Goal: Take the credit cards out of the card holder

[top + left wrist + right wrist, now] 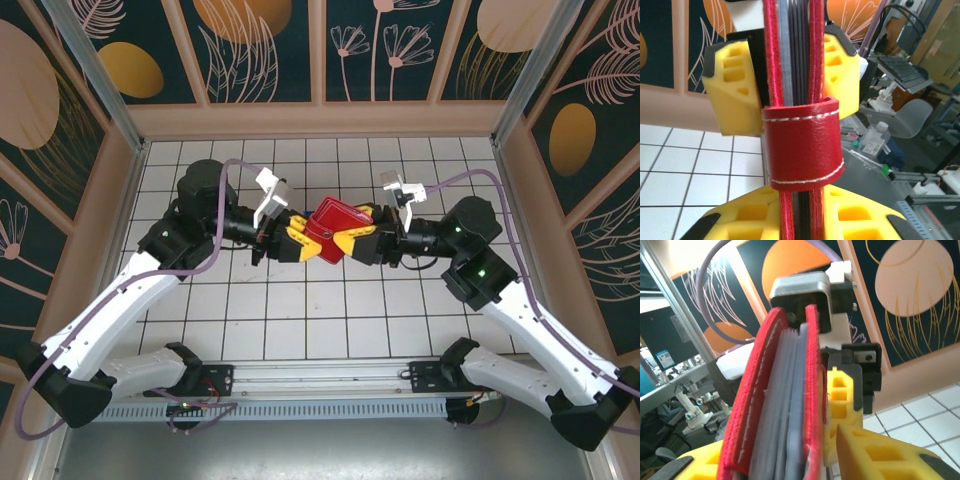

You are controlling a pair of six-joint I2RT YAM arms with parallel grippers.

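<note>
Left claw [303,243] pinches the red card holder [332,225] by its left end mid-air; right claw [353,240] is open around the right end.

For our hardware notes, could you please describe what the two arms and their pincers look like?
The left arm and right arm have white shells, black joints and black bases. A purple cable loops along each. The left pincer and right pincer have chunky yellow fingers with square hollows.

The card holder [802,150] looks like grained red leather with white stitching, its inner pockets [785,405] matt greyish plastic
</note>
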